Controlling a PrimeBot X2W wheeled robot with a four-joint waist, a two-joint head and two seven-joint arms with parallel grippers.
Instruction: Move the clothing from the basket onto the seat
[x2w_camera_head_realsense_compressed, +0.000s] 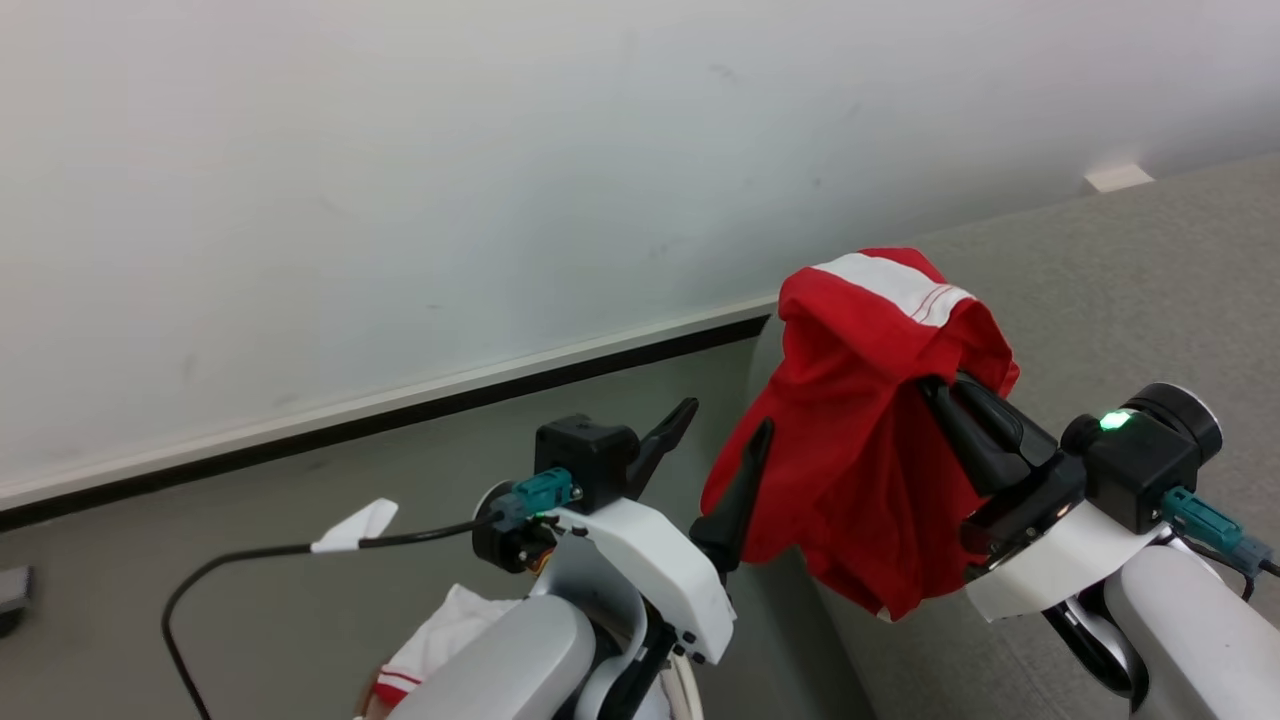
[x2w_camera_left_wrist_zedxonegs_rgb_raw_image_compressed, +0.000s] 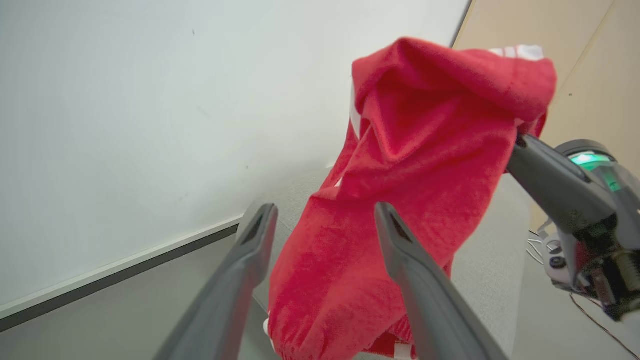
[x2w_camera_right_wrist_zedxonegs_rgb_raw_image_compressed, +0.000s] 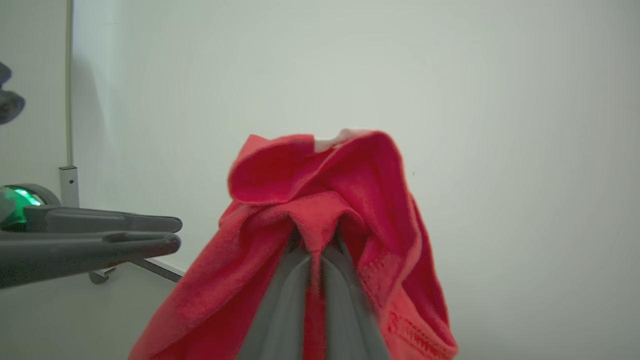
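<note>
We see a plain, pale white wall (x2w_camera_head_realsense_compressed: 450, 150), evenly lit and lightly scuffed. Along the wall's foot runs a white skirting strip (x2w_camera_head_realsense_compressed: 400, 396) edged with a black line, and below the wall lies smooth grey-green floor (x2w_camera_head_realsense_compressed: 250, 500).

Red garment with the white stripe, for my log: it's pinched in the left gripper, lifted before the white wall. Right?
No: the soft red garment with the white stripe is pinched in the right gripper, not the left gripper, lifted before the white wall; the right wrist view shows it.
</note>
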